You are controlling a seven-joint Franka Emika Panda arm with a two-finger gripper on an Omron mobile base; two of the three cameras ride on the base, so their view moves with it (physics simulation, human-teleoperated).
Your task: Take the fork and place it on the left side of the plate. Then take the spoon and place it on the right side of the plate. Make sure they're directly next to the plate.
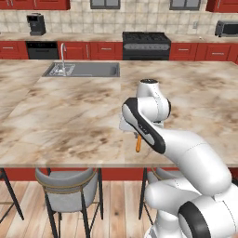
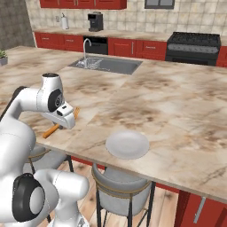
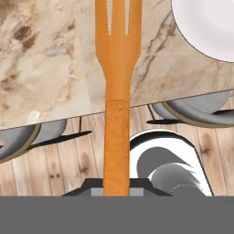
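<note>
Gripper [image 3: 116, 185] is clamped nearly shut on the handle end of the fork [image 3: 117, 91]. In the hand view the fork runs straight up the centre of the frame from between the finger tips, tines at the top edge, so its long axis lies across the gripper's look direction.

Below the fork in that view: marble counter [image 3: 45, 68] in the upper half, the counter edge crossing mid-frame, wood floor and stool backs under it. So the held fork hangs over the near edge of the counter, not yet set down.

The relation that matters: the plate [image 3: 210, 27] sits in the upper right corner of the hand view, its rim well apart from the tines. The fork is already on the plate's left side but too far out.

Right base view agrees: gripper [image 2: 66, 117] at centre left with the fork [image 2: 51, 130] sticking out as an orange bar, plate [image 2: 127, 144] at lower centre, apart from it, near the counter's front edge. Left base view: only the orange tip of the fork [image 1: 138, 144] shows under the arm at centre.

My read: next move is a sideways shift toward the plate, keeping the fork axis roughly as is, then lower beside the rim.

Spoon: can't locate it.
</note>
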